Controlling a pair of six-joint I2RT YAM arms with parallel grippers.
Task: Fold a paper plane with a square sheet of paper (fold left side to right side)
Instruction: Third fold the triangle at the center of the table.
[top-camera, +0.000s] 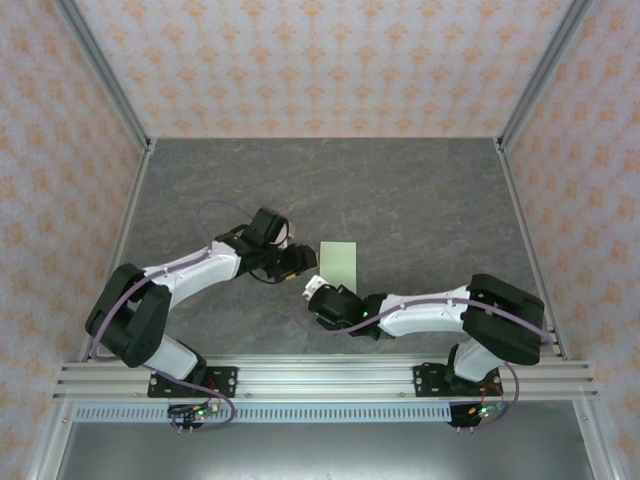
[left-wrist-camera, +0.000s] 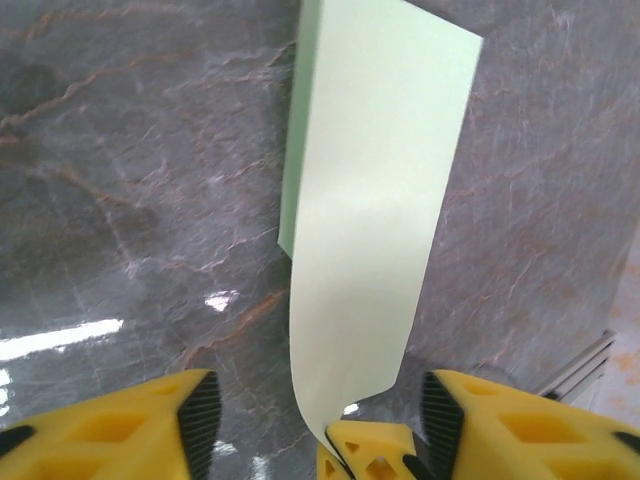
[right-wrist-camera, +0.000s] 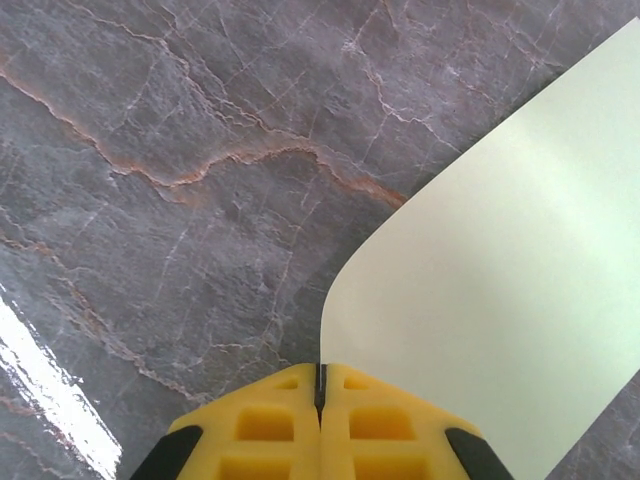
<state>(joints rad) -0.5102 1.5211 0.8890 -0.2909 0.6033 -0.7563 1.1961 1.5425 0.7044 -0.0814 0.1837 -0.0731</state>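
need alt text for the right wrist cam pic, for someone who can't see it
The yellow right hand, at the bottom edge, is shut on a corner of the pale green sheet of paper. The sheet's edge curves away from the pinch, and the sheet spreads to the upper right over a grey marbled table with rust-coloured veins.

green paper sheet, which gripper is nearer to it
Right. The right gripper has its jaws shut on a lifted corner of the sheet, so it touches it. The left gripper hangs open beside that same corner, one jaw on each side, not gripping.
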